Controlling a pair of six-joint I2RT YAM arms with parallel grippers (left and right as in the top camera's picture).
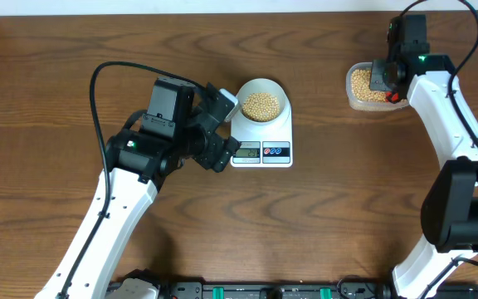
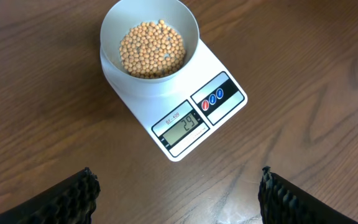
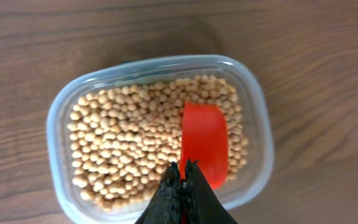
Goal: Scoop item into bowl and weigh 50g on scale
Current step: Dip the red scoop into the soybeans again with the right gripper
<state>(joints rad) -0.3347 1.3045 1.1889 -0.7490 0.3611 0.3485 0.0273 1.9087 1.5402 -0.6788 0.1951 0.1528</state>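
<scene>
Red plastic scoop [image 3: 204,140] pinched by right jaws among round beans [image 3: 123,143]; left jaws spread.

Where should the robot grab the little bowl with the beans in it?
Probably by the rim of the bowl, coming straight down from above, one finger inside and one outside. It stands upright on the scale, the beans lie low, leaving the thin wall bare. The open left gripper is nearest.

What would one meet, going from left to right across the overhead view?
left gripper → bowl standing on the scale → clear tub
</scene>
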